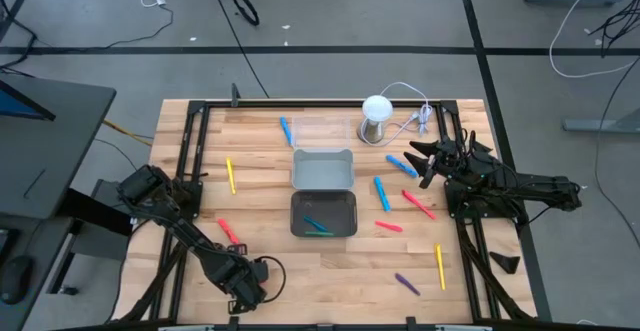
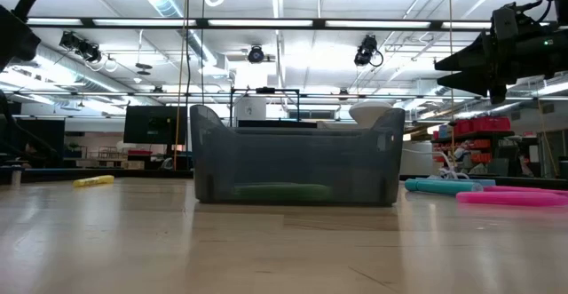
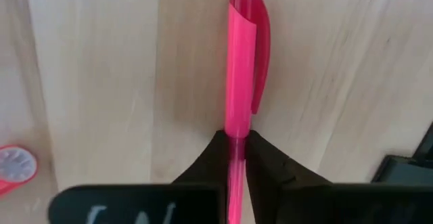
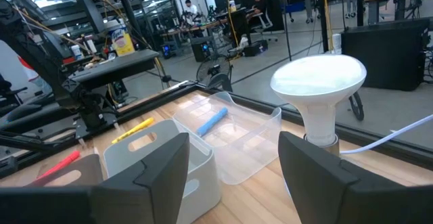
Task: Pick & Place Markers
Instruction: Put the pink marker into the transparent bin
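Note:
Markers lie scattered on the wooden table: yellow [image 1: 231, 176], pink [image 1: 228, 230], blue [image 1: 381, 193], pink [image 1: 418, 204], purple [image 1: 406, 284]. A green and a blue one lie inside the near grey tray [image 1: 323, 214]. My left gripper [image 1: 243, 283] is low at the table's near-left part, shut on a pink marker [image 3: 238, 82]. My right gripper [image 4: 233, 176] is open in the air at the table's right side, near the white-domed cylinder [image 1: 375, 118], holding nothing. My left gripper pinches the pink marker just below its cap between its two fingers. The marker runs along the fingers, and its capped end with the clip [image 3: 260, 48] sticks out past the tips over the wood. Whether it is lifted clear I cannot tell.
A second grey tray [image 1: 323, 168] stands behind the first, and a clear tray [image 1: 325, 131] behind that, with a blue marker [image 1: 286, 131] beside it. A white cable [image 1: 415, 116] runs from the cylinder. A black frame [image 1: 190, 161] rims the table. A red round thing [image 3: 13, 166] lies near the left gripper.

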### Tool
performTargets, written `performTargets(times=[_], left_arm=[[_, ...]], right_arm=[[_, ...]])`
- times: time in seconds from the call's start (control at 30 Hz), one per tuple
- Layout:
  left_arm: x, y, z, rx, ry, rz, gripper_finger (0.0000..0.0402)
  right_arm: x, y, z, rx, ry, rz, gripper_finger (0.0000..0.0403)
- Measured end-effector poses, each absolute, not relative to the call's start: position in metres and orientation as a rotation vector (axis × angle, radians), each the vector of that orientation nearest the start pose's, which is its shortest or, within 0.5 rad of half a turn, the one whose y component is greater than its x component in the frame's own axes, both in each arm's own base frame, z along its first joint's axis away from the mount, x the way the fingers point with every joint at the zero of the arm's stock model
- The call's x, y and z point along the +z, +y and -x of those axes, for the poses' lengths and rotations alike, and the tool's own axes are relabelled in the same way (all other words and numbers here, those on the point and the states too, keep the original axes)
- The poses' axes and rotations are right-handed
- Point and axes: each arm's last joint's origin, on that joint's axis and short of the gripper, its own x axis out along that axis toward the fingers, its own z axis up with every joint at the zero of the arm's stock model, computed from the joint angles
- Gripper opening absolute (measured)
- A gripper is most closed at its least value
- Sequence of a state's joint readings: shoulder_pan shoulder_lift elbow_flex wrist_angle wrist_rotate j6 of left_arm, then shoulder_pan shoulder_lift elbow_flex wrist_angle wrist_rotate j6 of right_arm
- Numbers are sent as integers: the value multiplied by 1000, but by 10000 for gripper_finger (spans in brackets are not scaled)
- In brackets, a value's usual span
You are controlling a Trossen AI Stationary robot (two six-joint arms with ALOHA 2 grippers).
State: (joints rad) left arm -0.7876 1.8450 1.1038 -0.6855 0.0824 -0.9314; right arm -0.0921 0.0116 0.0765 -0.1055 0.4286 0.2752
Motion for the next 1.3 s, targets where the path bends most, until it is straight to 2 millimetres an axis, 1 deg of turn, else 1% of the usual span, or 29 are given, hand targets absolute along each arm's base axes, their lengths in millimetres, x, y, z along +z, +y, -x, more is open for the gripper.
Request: performTargets(times=[0.2,0.37,0.5,0.73,0.93,1.03,1.3], left_arm=[[141,-233,-229,-27,1541,238,38],[141,-233,-228,-28,1542,237,29],[146,-231,-228,-20,1535,226,31],[172,-222,-223,-29,1528,243,30],[201,-220,-221,-59,1526,244,32],[219,-220,-222,-81,1523,238,32],[257,-216,-229,-149,1500,242,31]], right_arm=[[179,-20,-89,-523,-31,-262,231],[179,-20,-89,-523,-31,-262,231],[179,-20,-89,-523,-32,-262,231],[179,-20,-89,-523,-32,-262,231],[179,-20,-89,-523,-32,-262,231],[179,-20,-89,-523,-32,-262,231],[179,-20,-89,-522,-31,-262,231]])
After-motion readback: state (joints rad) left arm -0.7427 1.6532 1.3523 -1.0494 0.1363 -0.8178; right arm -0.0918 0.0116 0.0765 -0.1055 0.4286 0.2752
